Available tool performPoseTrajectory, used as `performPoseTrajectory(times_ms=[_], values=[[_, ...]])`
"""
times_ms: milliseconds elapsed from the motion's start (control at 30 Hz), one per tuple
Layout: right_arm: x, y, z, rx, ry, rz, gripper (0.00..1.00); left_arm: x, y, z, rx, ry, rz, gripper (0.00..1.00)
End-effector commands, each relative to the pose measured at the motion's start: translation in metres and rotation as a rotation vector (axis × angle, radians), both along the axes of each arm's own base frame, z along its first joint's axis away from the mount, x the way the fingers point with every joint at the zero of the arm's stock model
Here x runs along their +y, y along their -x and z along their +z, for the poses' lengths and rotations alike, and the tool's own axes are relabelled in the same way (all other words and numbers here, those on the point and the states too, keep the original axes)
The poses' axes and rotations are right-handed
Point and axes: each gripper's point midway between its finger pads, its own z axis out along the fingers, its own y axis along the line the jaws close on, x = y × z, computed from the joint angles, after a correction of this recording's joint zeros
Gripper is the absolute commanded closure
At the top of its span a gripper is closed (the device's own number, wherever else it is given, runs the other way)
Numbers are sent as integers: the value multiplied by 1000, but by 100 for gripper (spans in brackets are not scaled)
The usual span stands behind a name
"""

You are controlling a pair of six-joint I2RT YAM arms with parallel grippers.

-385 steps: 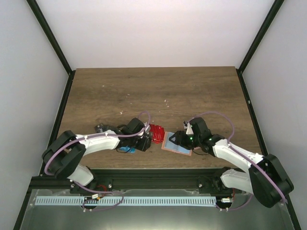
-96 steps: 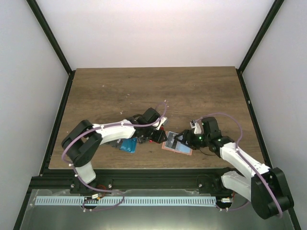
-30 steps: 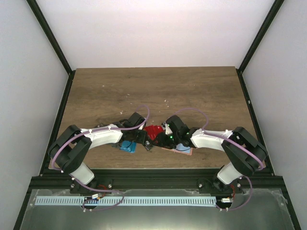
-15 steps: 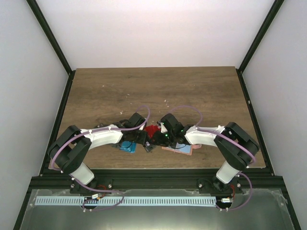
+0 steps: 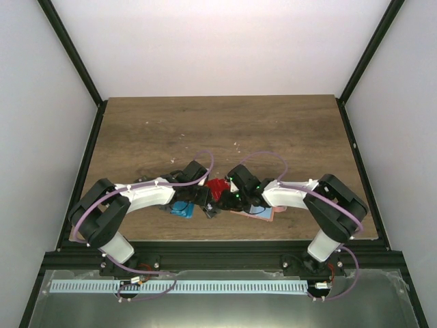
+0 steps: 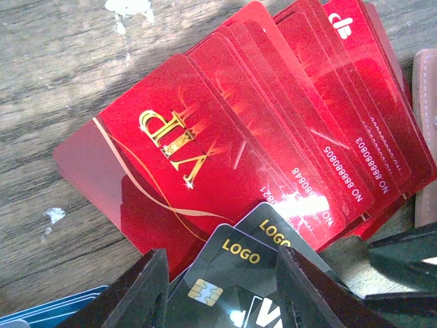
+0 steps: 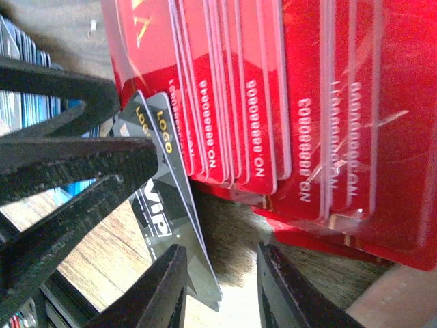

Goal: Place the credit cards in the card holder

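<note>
Credit cards (image 6: 225, 157), glossy red (seemingly fanned)

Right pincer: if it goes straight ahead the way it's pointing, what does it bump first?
Probably the dark grey cards, whose corner lies right in front; the fanned red cards come next. Height is hard to judge.

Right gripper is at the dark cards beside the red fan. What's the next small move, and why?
Probably close the right gripper gently on the dark card: its corner lies between the open fingers, while the left gripper straddles the card's other end.
</note>
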Motion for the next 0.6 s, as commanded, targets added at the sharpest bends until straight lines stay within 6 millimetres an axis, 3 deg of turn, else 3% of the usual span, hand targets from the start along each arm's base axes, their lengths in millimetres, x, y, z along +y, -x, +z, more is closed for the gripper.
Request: performPoseTrajectory(times_ms=[0, 367, 567], values=[[13, 6, -1, 0, -28, 53, 72, -9, -3, 4, -13, 19, -23, 54], [16, 8, 0, -2, -23, 71, 99, -7, -5, 8, -27, 16, -16, 55], [20, 11, 21, -40, -91, 105, 99, 1, -14, 57, -148, 71, 38, 53]])
